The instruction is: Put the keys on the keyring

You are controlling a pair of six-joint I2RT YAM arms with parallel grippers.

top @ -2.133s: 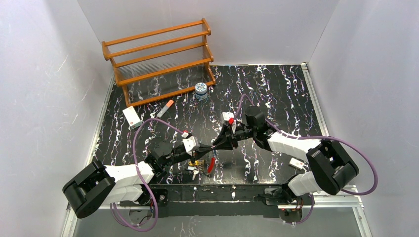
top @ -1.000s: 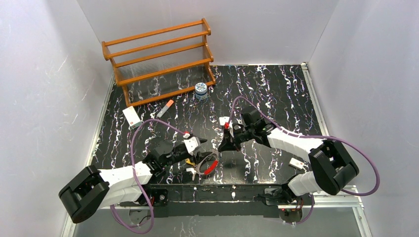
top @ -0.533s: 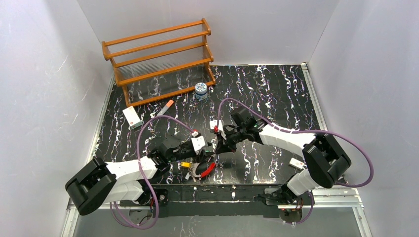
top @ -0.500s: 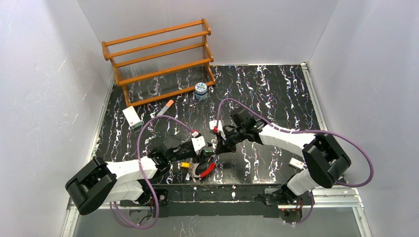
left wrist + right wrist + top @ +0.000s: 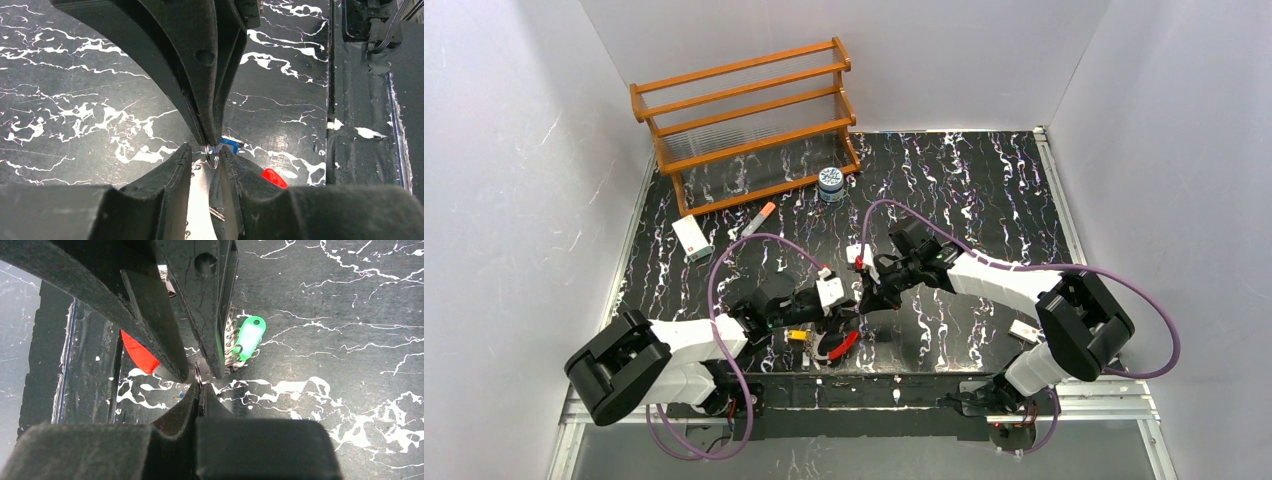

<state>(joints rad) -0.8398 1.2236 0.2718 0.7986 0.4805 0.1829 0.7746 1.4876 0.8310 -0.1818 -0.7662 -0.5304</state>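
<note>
Black desk point(image 5: 984, 190) veined in white, pale grey walls on three sides. Both arms meet tip to tip toward the near edge, a little left of centre. Tips of the right fingers point(image 5: 217, 412) are pressed together, pinching a small silver wire ring point(image 5: 213, 155). That ring shows as a loop to the left wrist camera, edge-on to the right one. The left fingers point(image 5: 172, 170) stand narrow with a slim gap between them; the ring sits inside that gap, nearer one pad, contact unclear. Just behind the ring: tiny silver key with a blue plastic head point(image 5: 229, 145); whether it hangs from the ring, cannot tell. Just beside the left fingers: key with a green plastic head point(image 5: 250, 337), toothed blade pointing back toward them. Yellow-headed key point(image 5: 798, 335) just nearward of the left wrist. The large thin keyring, part white-silver and part red point(image 5: 845, 344), lies on the desk just nearward of both sets of tips, red arc on the right arm's side; left arm is nearer. Judgement: a handover or steadying of the small ring. Its plane faces the left wrist, so the left pads would meet its rim across the width, which looks slippery. Farther out: orange-brown wooden rack point(image 5: 744, 110), round blue-white jar point(image 5: 830, 184), grey marker with orange tip point(image 5: 759, 220).
</note>
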